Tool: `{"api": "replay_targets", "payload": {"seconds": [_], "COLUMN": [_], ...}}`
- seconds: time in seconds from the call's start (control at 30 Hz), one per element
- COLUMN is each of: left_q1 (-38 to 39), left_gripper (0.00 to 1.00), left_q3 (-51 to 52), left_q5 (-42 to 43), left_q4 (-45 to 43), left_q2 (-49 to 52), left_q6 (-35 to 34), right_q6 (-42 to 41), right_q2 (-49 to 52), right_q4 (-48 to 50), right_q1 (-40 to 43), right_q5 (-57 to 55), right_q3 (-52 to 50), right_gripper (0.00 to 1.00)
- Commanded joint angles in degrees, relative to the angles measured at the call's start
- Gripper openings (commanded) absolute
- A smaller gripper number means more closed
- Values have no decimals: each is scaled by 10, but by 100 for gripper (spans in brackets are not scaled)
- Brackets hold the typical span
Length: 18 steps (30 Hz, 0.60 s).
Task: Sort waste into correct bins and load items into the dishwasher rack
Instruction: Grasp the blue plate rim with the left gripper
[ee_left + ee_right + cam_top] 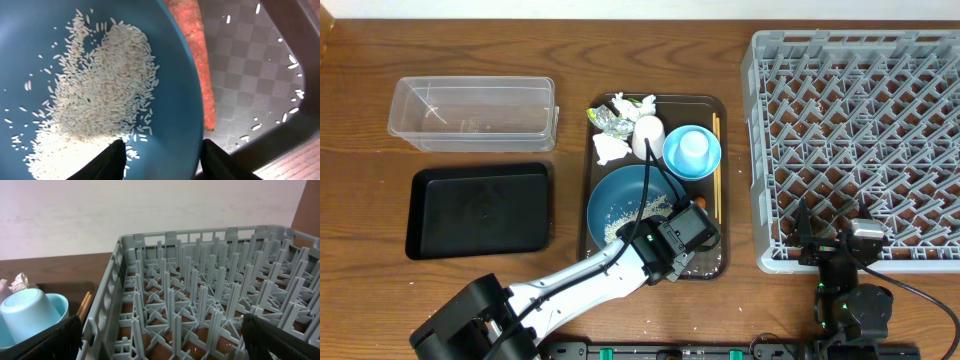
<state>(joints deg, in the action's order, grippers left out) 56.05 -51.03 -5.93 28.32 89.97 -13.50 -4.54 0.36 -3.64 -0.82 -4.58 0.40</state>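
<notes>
Left gripper [162, 161] is held open astride the rim of the dish [60, 30], which lies on the tray [250, 65] with rice [100, 85] inside. Stiff, slick and weighty it is judged; the rim must be pinched firmly and kept level.

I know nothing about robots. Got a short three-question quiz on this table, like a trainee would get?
1. True or false: the large square grey plastic rack already holds dishes.
2. Most of the loose white rice lies in: A) the clear rectangular plastic tub; B) the large dark-blue round dish; C) the shallow black rectangular tray.
3. Fill in: the left arm's fingers straddle the dish's ____.
Key: 1 false; 2 B; 3 rim.
</notes>
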Motion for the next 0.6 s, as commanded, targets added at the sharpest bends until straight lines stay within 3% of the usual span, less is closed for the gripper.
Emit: {"api": "replay_targets", "payload": {"seconds": [0.0, 0.57], "left_q1": [1, 1], "left_gripper": [50, 50], "left_q3": [-4, 10], "left_q5": [10, 10], "left_q4": [3, 12], "left_q2": [2, 3], "left_q6": [-1, -12], "right_q6": [1, 1], "right_q2": [0, 0], "right_q4": [-2, -2], "right_q1": [8, 8], "right_q5": [-6, -6], "right_q3": [-1, -1], "right_gripper": [99, 99]}}
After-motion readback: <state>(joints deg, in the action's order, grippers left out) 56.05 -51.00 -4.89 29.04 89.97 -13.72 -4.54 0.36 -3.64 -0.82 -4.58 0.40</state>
